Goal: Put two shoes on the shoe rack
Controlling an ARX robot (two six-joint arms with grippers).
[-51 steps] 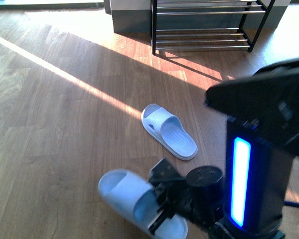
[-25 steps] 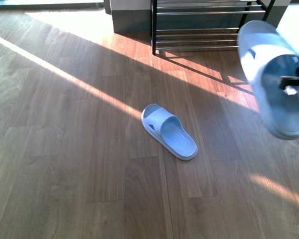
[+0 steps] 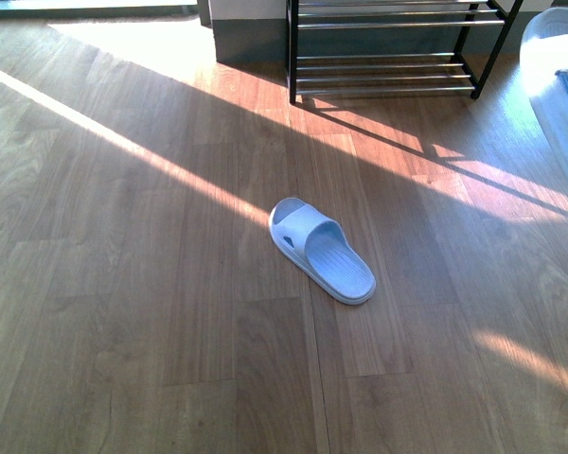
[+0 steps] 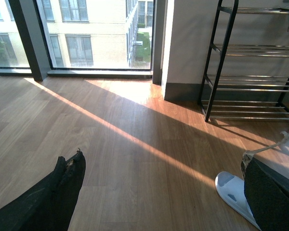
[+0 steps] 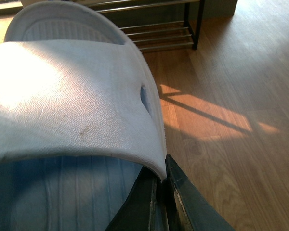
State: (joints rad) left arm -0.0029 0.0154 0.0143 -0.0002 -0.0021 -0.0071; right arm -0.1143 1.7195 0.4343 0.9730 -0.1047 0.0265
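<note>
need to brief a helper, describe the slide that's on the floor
Start at the shoe rack by the far wall, then come nearer across the wood floor. The pale blue slide lies there alone, sole down; its twin is held aloft by the right gripper.

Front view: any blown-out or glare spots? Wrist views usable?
Front view: held pale blue rubber slide blown out at the right edge; sun stripes glare on the wooden floor. Left wrist view: left gripper underexposed against bright windows. Right wrist view: sharp, slide's strap sunlit.
</note>
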